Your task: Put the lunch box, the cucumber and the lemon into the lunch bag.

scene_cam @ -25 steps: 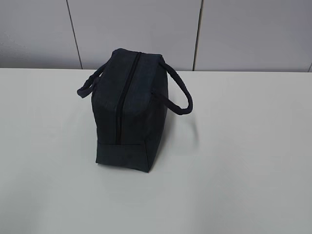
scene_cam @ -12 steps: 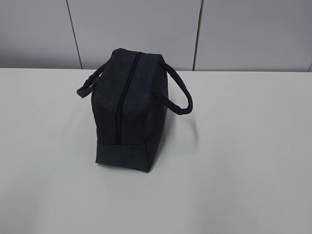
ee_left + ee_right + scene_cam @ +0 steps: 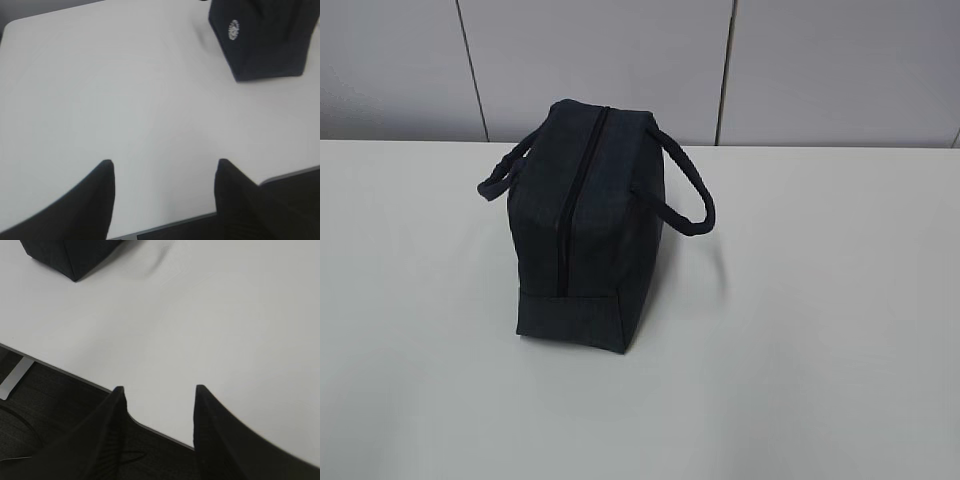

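The dark navy lunch bag (image 3: 582,225) stands on the white table (image 3: 800,330), its top zipper (image 3: 575,190) closed and a looped handle hanging on each side. The left wrist view catches its end with the round white logo (image 3: 233,29) at top right. In the right wrist view a bag corner (image 3: 70,255) shows at top left. My left gripper (image 3: 162,167) is open over bare table near the front edge, nothing between its fingers. My right gripper (image 3: 159,392) is open at the table's front edge, also empty. The lunch box, the cucumber and the lemon are out of view.
A grey panelled wall (image 3: 620,60) rises behind the table. The table's front edge (image 3: 55,367) runs under the right gripper, with dark floor (image 3: 45,405) below it. In the exterior view neither arm shows.
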Controlling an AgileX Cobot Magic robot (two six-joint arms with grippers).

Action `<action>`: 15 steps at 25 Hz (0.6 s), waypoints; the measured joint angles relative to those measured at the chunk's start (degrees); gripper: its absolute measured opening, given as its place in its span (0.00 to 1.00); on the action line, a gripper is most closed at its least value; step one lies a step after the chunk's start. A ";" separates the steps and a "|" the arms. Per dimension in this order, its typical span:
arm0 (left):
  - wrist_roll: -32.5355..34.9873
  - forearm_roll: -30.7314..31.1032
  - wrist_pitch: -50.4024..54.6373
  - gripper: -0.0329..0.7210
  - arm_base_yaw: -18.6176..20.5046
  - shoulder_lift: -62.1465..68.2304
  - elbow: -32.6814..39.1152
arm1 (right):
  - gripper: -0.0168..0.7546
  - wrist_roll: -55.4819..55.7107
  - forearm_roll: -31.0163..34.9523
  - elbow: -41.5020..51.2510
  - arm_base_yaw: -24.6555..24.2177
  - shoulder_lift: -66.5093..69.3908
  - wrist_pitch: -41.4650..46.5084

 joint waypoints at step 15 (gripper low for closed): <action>0.00 0.00 0.00 0.61 11.20 0.00 0.00 | 0.45 0.00 0.00 0.00 -1.60 0.00 0.00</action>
